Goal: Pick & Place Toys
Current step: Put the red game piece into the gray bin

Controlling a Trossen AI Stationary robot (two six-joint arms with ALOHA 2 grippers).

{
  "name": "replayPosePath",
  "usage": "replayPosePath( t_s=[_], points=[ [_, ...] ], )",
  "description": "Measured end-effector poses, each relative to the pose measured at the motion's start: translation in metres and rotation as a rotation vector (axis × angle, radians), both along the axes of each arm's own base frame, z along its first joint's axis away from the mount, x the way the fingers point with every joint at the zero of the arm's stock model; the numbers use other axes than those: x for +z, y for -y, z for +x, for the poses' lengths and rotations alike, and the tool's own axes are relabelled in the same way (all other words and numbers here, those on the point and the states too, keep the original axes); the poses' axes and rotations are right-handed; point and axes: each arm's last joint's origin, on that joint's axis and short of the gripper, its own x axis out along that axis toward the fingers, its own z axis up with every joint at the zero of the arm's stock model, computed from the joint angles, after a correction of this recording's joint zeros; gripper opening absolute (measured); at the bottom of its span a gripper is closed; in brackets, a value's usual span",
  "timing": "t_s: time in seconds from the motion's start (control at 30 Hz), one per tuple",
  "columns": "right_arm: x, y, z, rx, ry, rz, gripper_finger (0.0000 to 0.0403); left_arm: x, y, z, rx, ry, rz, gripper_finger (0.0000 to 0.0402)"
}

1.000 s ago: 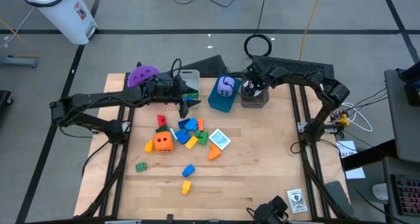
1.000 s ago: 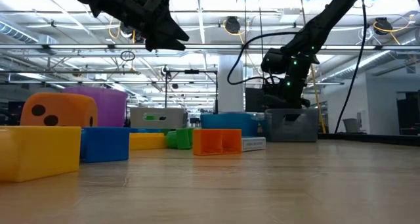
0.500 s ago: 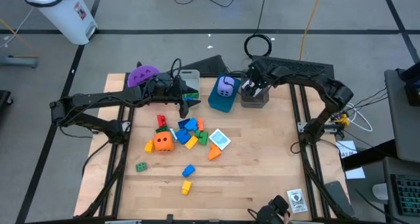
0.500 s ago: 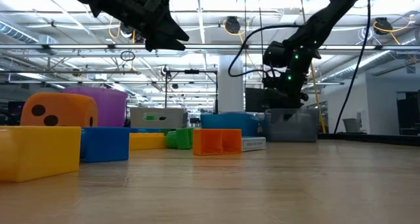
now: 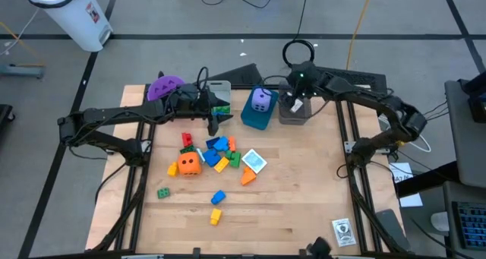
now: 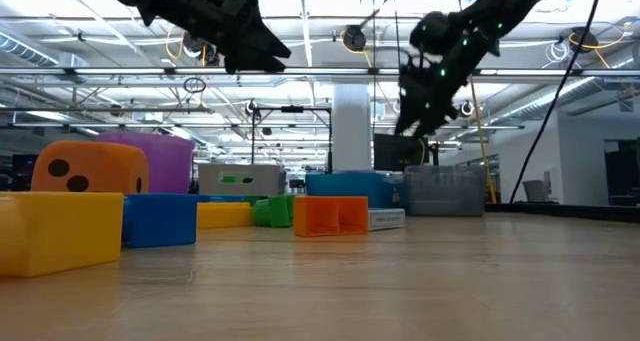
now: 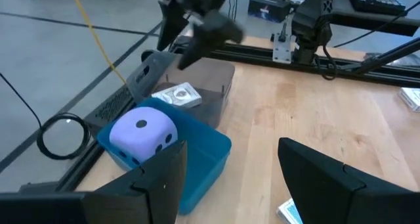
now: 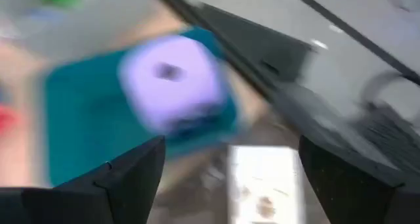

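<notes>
The toys lie loose mid-table: an orange dotted die [image 5: 189, 164], a white printed card box, and blue, yellow, green, red and orange bricks [image 5: 219, 151]. A purple die [image 7: 142, 132] sits in the blue bin [image 5: 254, 118]. Another printed card box lies in the grey bin [image 5: 295, 113]. My right gripper [image 5: 292, 99] hangs open above the grey bin with nothing between its fingers [image 8: 131, 175]. Over the table between the clear bin [image 5: 219, 94] and the toy pile, my left gripper [image 5: 215, 124] waits, open and empty.
A purple cup [image 5: 165, 86] stands at the far left, beside the clear bin, which holds green bricks. Single bricks lie nearer the front: green [image 5: 163, 192], blue [image 5: 219, 197], yellow [image 5: 216, 215]. The table's right half [image 5: 311, 183] is bare wood but for the grey bin at the back and a printed card box near the front.
My right gripper has risen out of the grey bin and now hangs well above it, tipped less steeply down. The printed card box stays in the bin.
</notes>
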Motion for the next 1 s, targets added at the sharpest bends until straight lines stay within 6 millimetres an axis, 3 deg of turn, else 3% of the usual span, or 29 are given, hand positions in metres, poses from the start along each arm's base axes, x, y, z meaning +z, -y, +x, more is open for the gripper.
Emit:
replayPosePath(
  t_s=[0.2, 0.4, 0.7, 0.87, 1.0],
  points=[
    [0.015, -0.048, 0.022, 0.330, 0.299, -0.048, 0.0329, 0.005, 0.000, 0.002, -0.010, 0.042, 0.045, 0.0243],
    [-0.007, -0.097, 0.032, 0.527, 0.521, -0.219, 0.0329, 0.014, -0.001, 0.004, -0.006, 0.135, 0.069, 0.0243],
    [-0.077, -0.144, 0.003, 0.614, 0.620, -0.306, 0.0329, 0.021, -0.002, 0.008, -0.002, 0.239, 0.075, 0.0243],
    [-0.097, -0.152, -0.017, 0.543, 0.565, -0.431, 0.0329, 0.021, -0.002, 0.023, -0.019, 0.338, 0.112, 0.0243],
    [-0.103, -0.152, -0.027, 0.515, 0.558, -0.484, 0.0329, 0.009, -0.005, 0.038, -0.025, 0.373, 0.122, 0.0243]
  ],
)
